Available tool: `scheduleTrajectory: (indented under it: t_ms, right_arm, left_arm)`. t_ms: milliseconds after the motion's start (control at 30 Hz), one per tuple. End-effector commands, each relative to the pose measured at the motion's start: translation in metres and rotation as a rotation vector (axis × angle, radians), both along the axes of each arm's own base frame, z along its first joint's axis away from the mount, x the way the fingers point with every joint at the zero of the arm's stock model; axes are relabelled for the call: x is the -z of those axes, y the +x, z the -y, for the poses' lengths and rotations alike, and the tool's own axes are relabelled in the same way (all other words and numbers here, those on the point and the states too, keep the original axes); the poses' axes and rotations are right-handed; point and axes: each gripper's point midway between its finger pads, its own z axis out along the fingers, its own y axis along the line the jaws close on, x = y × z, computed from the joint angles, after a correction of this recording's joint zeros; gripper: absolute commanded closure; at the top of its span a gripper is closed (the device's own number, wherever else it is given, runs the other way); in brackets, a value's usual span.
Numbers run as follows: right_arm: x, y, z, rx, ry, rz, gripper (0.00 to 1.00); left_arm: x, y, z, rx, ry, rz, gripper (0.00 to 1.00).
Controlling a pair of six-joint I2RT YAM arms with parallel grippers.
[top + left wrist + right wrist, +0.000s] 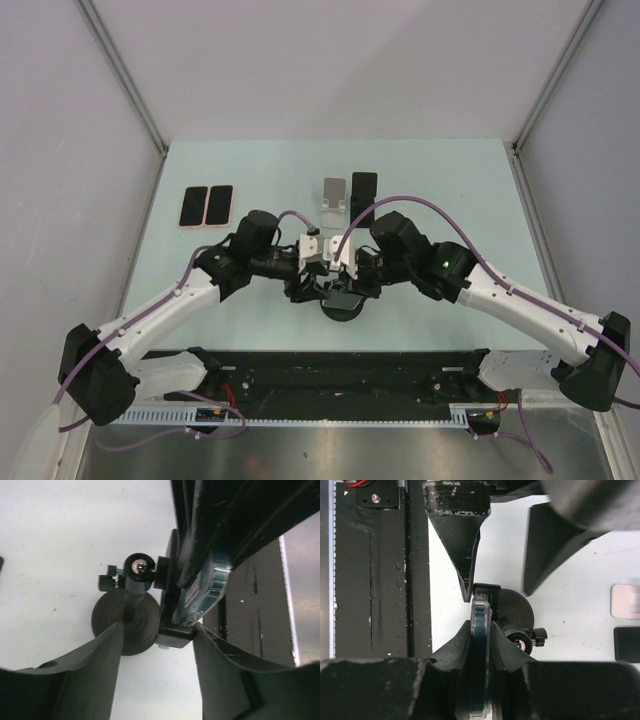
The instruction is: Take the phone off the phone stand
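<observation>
Over the middle of the tabletop (250, 170), seen from above, my left fingers (306, 280) and my right fingers (364, 280) are facing each other from either side of the phone stand (343, 312), whose round base is sitting near the front edge. Two spare handsets (207, 206) and a bare silver stand (335, 196) are lying well behind. Through the left wrist camera, my left fingers are standing apart, straddling the lower bracket (175, 634) of the phone stand without clenching anything. The phone (202, 587) is showing edge-on, its bottom seated in that bracket. Through the right wrist camera, my right fingers are clamping the phone across its faces, its thin edge pointing at the lens, and it is sitting in the stand. Judging from this, I am risking dragging the whole stand along if I pull now, since nothing is pinning the base. A tilted pull could also be jamming the phone in the bracket, or letting its slick body slide out of my narrow pinch.
</observation>
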Motion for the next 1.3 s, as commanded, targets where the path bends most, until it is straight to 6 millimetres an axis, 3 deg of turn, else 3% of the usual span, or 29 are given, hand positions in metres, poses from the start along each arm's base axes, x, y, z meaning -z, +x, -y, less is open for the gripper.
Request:
scheduleTrajectory:
  t_ms: [0,133,233,600,800,967,1167,1267]
  right_arm:
    - [0.022,-0.014,0.01,-0.009,-0.099,-0.076,1.0]
    - [0.028,-0.022,0.014,-0.028,-0.131,-0.091,1.0]
    - [0.032,-0.027,0.02,-0.031,-0.165,-0.1,1.0]
    - [0.029,-0.038,0.039,-0.023,-0.207,-0.09,1.0]
    - [0.024,-0.04,0.042,-0.025,-0.196,-0.072,1.0]
    - [0.026,-0.045,0.036,-0.054,-0.201,-0.076,1.0]
    - [0.029,-0.047,0.033,-0.065,-0.21,-0.076,1.0]
    - [0.029,-0.048,0.033,-0.07,-0.208,-0.078,1.0]
  left_arm:
    - [-0.016,-0.006,0.008,0.085,-0.041,0.026,0.46]
    - [-0.018,-0.009,0.007,0.111,-0.05,0.023,0.84]
    - [-0.024,-0.012,0.0,0.134,-0.092,0.003,1.0]
    - [-0.035,-0.019,-0.013,0.191,-0.167,-0.076,1.0]
    - [-0.031,-0.009,-0.019,0.14,-0.142,-0.082,1.0]
    - [-0.019,0.013,-0.023,0.029,-0.079,-0.111,0.99]
    - [0.0,0.033,-0.028,-0.087,0.004,-0.133,0.8]
    - [0.002,0.043,-0.034,-0.141,0.027,-0.111,0.77]
